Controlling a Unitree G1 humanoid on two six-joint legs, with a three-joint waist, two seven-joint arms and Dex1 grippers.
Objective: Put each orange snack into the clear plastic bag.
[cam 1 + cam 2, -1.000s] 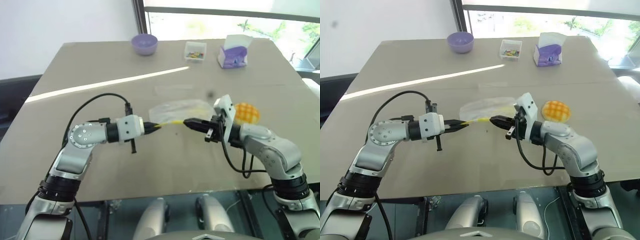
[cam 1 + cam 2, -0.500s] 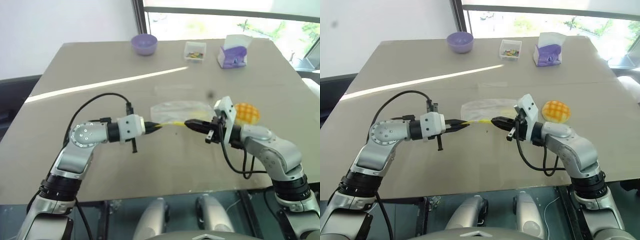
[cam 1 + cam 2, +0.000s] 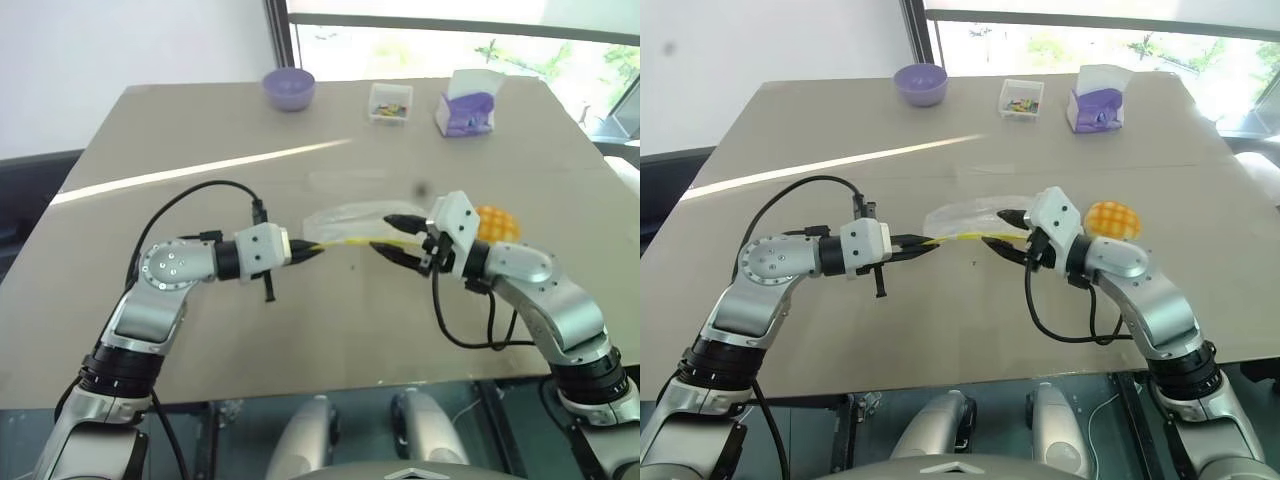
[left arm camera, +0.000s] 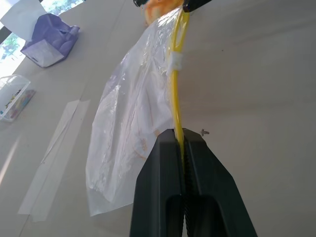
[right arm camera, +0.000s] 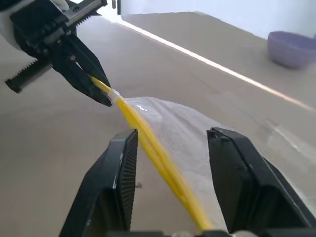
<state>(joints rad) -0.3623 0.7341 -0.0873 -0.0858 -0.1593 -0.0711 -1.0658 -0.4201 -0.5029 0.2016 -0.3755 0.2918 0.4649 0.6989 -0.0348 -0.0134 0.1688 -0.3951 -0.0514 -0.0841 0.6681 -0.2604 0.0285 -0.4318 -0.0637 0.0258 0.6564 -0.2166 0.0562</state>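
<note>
This looks like a robot test room in an office or lab, though little beyond the table shows. A plain beige table [image 3: 200, 330] stands by a white wall [image 3: 120, 50] and a large window [image 3: 450, 25] with greenery outside. Strips of clear tape [image 3: 345, 177] mark the tabletop.

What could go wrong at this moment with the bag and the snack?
The right gripper is open around the yellow seal strip, so only the left gripper holds the clear plastic bag; its mouth may sag shut. The orange snack lies beside the right arm's wrist, which might knock it.
</note>
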